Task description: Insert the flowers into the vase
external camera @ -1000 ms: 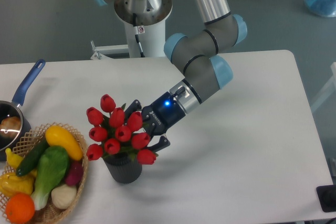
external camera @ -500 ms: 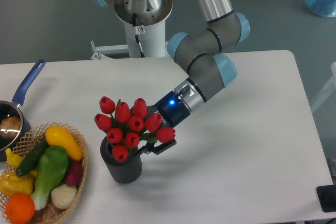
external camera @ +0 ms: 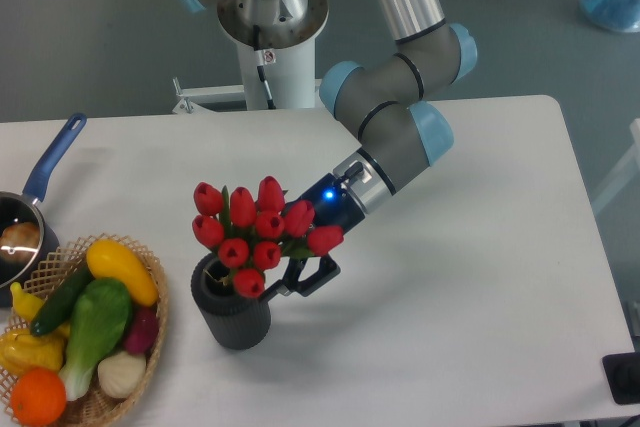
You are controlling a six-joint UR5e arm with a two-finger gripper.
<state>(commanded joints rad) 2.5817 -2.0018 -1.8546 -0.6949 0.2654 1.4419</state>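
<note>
Camera view, your far left: a saucepan (external camera: 20, 232) with a blue handle sits at the table (external camera: 470, 277) edge, something pale inside. Just below it you have a wicker basket (external camera: 150, 332) of vegetables: yellow squash, green pieces, an orange at the front.

Right of the basket, close beside it, stands the vase (external camera: 234, 315), dark and ribbed, upright on the table. The flowers (external camera: 262, 232) sit above its mouth, red heads bunched and leaning a little right, spreading wider than the vase. Their stems run down to the mouth, and the lowest bloom overlaps the rim.

Directly right of the bunch you see the gripper (external camera: 296, 269), coming in from the upper right at a slant with a blue light on its body. One dark finger shows below the blooms, beside the vase rim. The blooms hide the grip, so you cannot tell whether the fingers are clenched on the stems or released.
</note>
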